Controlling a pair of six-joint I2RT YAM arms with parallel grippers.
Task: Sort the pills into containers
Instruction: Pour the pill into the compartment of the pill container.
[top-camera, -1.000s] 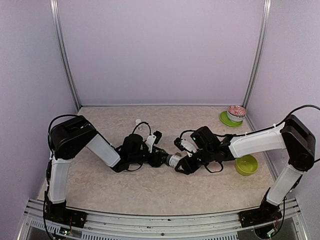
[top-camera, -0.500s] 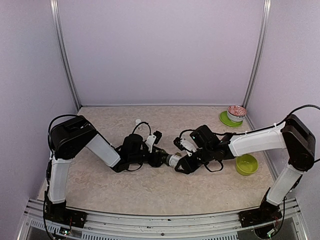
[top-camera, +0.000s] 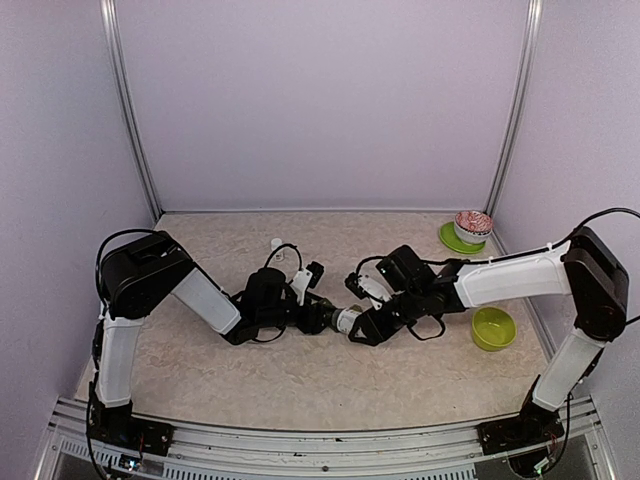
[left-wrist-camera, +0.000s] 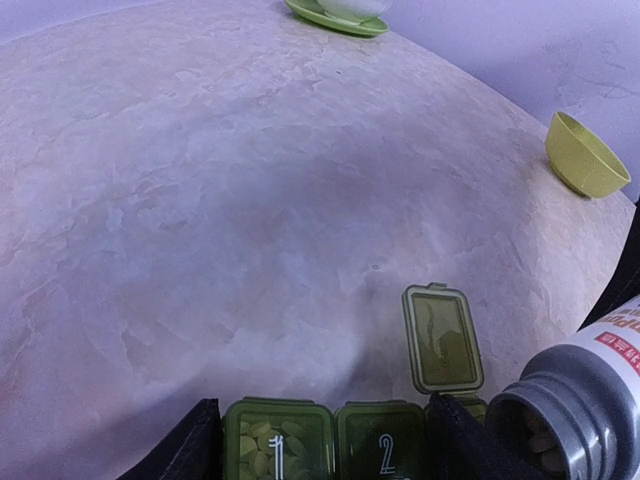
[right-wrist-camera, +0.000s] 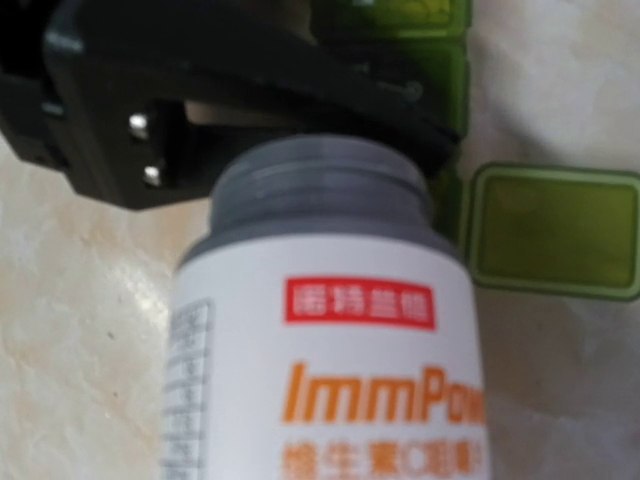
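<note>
While the right gripper (top-camera: 366, 322) was kept pinched on the pill bottle (top-camera: 347, 320), the bottle was nudged slightly toward 9 o'clock over the last second. Its open mouth was thereby brought beside the open compartment of the pill organizer (left-wrist-camera: 345, 440). Pouring was judged close, not begun. The right arm was stretched low toward 9 o'clock, with the bottle laid nearly level. The organizer appeared to be clamped by the left gripper (top-camera: 322, 317), which was reached toward 3 o'clock.

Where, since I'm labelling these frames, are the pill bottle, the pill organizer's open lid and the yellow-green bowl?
pill bottle (right-wrist-camera: 330, 250): right wrist view, white body below the neck.
open lid (left-wrist-camera: 443, 338): left wrist view, flap's middle.
bowl (left-wrist-camera: 587, 153): left wrist view, outer wall.
</note>
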